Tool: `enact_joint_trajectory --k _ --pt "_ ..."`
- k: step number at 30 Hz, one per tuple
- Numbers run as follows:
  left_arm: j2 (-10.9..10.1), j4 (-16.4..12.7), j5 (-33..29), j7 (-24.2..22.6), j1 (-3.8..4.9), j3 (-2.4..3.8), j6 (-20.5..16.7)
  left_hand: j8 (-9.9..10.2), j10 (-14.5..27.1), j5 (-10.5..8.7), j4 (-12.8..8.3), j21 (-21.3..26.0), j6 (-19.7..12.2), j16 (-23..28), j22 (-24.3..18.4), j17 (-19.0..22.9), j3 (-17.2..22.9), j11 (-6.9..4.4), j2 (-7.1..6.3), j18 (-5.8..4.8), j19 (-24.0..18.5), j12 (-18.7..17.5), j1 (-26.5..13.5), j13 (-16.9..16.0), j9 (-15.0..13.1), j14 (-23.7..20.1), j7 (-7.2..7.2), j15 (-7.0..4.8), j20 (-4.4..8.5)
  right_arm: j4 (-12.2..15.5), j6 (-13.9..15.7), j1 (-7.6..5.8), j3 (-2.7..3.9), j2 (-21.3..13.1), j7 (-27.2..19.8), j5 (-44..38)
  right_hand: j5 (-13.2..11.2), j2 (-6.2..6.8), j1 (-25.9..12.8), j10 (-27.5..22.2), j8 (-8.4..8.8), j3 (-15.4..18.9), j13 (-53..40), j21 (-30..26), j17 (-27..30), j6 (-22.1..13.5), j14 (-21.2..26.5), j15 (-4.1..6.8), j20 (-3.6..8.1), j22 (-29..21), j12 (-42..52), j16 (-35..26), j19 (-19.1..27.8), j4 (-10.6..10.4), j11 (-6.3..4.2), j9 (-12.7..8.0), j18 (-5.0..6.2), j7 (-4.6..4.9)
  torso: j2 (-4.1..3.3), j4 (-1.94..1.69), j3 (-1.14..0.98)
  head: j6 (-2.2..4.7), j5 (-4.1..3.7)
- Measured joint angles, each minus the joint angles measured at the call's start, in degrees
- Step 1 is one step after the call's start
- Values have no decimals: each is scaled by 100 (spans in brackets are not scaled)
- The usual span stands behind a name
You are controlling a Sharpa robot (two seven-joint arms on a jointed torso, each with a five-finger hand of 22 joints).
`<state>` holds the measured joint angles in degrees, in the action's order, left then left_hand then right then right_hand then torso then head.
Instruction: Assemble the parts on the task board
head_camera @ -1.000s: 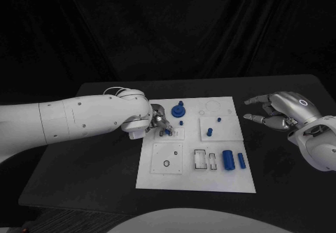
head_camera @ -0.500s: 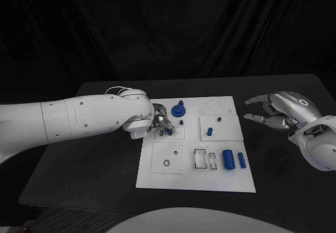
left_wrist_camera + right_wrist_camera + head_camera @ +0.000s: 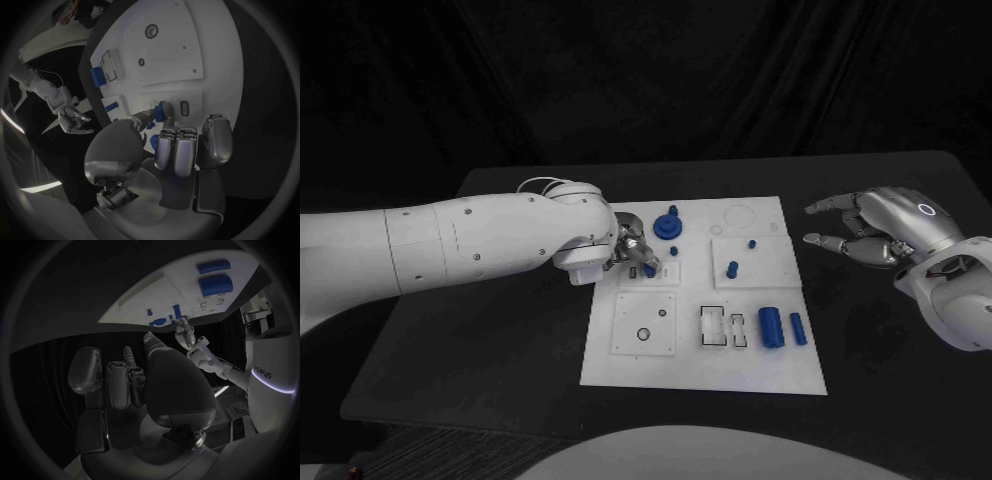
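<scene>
The white task board [image 3: 707,355] lies in the middle of the black surface [image 3: 488,340], its long sides running from the near edge toward the far edge. The left hand [image 3: 620,252] reaches over the board's left edge at its far half, and its fingers [image 3: 164,112] pinch a small blue part [image 3: 649,269] that stands at a slot on the board there; the left wrist view shows the thumb and a fingertip closed on that piece while the other fingers [image 3: 187,150] are curled in above the white plate. Just beyond the pinched piece, nearer the far edge, a round blue gear-like part [image 3: 669,229] sits on the board, with a small blue peg [image 3: 674,253] just beside it. Toward the board's right side a blue pin [image 3: 731,268] stands in a raised white square, and another small blue piece [image 3: 750,243] lies near that square's far side. Near the board's near right corner a thick blue cylinder [image 3: 770,329] and a thinner blue cylinder [image 3: 798,329] lie side by side, parallel to the board's long sides. The right hand [image 3: 877,230] hovers off the board's right edge, above the bare surface, holding nothing, its fingers [image 3: 826,243] parted and loosely bent toward the board
</scene>
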<state>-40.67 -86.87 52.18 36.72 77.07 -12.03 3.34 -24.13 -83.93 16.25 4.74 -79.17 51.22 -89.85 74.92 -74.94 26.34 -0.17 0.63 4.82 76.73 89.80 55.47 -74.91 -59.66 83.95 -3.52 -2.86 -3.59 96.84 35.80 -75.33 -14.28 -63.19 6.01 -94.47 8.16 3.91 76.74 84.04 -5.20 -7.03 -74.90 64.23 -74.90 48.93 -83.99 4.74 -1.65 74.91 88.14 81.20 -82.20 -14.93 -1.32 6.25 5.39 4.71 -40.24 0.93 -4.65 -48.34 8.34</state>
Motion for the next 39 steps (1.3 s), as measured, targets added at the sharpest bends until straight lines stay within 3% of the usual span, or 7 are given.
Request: enact_joint_trajectory --k 22,26,39 --pt "-31 -9 -4 10 -9 17 55 33 0 -3 0 21 12 0 0 1 -1 0 -1 0 0 0 0 0 -14 0 -10 0 0 -8 -31 28 0 -1 20 0 0 0 0 0 0 0 -4 0 0 0 0 0 0 -1 0 0 0 0 0 0 0 0 -6 5 10 -34 34" --pt "-33 -2 -3 7 -17 24 54 89 0 -179 24 45 16 0 0 2 -87 0 -1 0 0 0 0 0 -20 0 6 0 0 -8 -36 33 0 -3 22 0 0 0 0 0 0 0 -4 -24 0 0 0 0 0 1 -28 0 0 0 0 -7 0 0 -9 1 10 -35 30" --pt "-60 -7 -7 -30 -36 29 14 107 0 -224 8 45 29 0 0 2 -103 0 17 0 0 0 18 0 -21 0 18 0 0 -8 -51 42 0 -12 25 0 0 0 0 0 22 0 -3 -34 0 0 0 0 0 3 -28 0 0 0 0 -9 0 0 -8 1 14 -53 30"
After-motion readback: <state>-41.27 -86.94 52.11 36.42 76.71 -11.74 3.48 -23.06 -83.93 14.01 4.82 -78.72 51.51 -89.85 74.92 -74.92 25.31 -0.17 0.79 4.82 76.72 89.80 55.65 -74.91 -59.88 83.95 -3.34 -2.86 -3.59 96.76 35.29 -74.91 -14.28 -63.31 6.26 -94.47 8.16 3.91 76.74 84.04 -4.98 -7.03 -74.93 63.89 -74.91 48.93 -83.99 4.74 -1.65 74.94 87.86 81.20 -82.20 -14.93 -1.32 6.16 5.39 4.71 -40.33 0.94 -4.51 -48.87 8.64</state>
